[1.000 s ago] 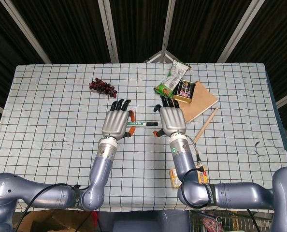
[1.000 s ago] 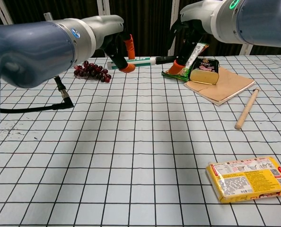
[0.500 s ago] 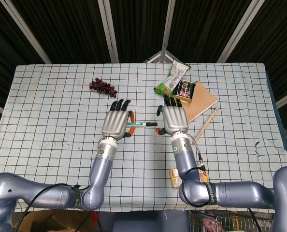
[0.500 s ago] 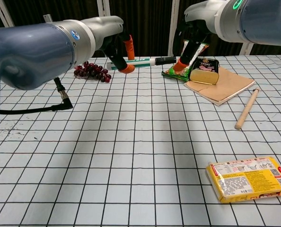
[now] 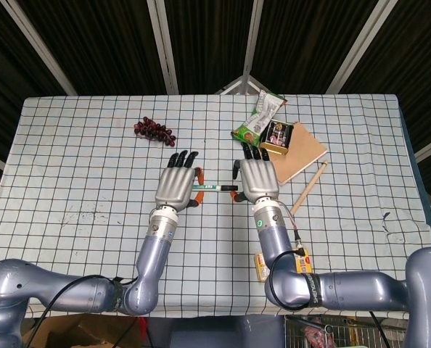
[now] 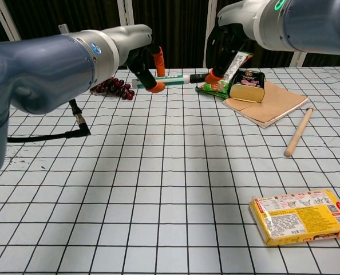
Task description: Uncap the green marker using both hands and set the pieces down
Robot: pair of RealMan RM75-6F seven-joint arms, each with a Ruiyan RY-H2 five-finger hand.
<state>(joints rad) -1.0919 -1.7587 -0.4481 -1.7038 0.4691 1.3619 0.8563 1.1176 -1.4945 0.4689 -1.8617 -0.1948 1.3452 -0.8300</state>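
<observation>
A table covered with a white cloth printed in a dark grid fills the lower part of both views. The cloth shows faint scuff marks near its left edge in the head view. Beyond the far edge of the table the backdrop is dark, ribbed paneling crossed by pale metal struts that slant and spread apart toward the top of the head view. Lighting is even and bright across the cloth, with soft shadows. No floor is discernible.
</observation>
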